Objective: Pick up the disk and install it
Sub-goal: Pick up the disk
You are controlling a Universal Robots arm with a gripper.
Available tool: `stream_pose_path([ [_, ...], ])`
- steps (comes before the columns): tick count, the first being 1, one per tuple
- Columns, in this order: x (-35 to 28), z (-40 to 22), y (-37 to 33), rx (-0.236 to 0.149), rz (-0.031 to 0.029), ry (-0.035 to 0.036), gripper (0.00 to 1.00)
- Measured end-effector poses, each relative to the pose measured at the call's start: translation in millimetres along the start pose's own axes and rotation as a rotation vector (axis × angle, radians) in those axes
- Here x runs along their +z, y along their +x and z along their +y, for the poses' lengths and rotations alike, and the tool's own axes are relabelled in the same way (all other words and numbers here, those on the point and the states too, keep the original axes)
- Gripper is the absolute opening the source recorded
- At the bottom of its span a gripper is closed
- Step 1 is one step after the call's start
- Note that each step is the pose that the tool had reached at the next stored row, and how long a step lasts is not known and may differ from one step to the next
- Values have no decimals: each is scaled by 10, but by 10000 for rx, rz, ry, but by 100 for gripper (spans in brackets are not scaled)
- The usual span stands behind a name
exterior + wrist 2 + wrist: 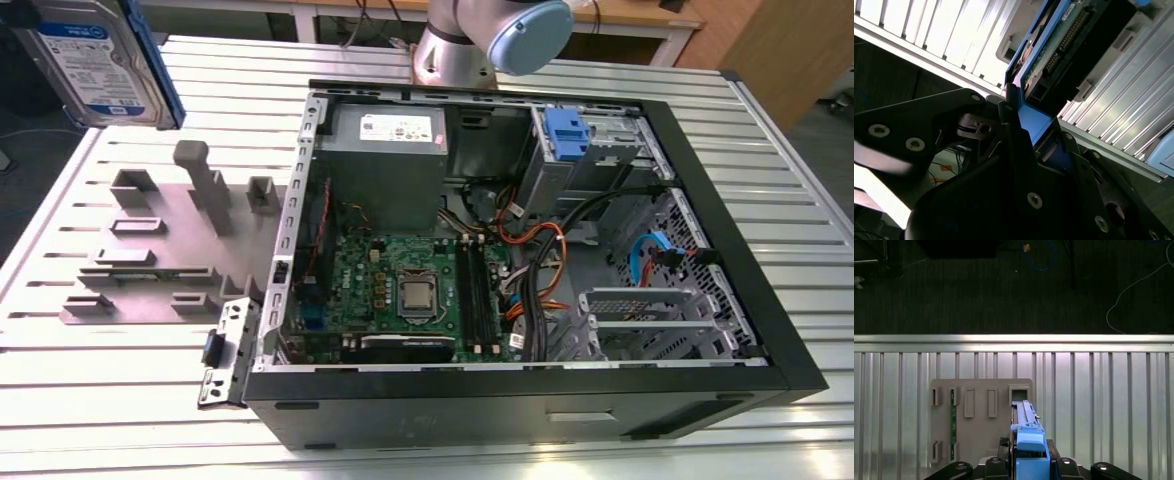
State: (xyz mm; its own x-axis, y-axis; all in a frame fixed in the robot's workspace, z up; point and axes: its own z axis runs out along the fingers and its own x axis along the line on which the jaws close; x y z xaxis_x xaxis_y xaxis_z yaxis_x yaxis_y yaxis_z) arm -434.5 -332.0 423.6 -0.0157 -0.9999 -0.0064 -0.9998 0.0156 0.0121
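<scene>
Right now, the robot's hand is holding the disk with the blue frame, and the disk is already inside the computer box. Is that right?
Not quite. The hand does hold the disk by its blue frame, but the disk is not inside the computer box. The exterior view shows it outside the box, up at that view's far left, past the grey holder.

My gripper (1034,117) is matt black; the disk (91,58) has a smooth blue plastic frame and a glossy label. The table (134,400) is ribbed bare metal.
</scene>
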Motion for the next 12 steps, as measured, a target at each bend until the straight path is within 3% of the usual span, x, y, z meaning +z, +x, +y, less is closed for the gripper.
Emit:
stream_pose_path([
  [8,-111,1,-1,0,0,0,36],
  [12,-121,1,-1,0,-1,1,36],
])
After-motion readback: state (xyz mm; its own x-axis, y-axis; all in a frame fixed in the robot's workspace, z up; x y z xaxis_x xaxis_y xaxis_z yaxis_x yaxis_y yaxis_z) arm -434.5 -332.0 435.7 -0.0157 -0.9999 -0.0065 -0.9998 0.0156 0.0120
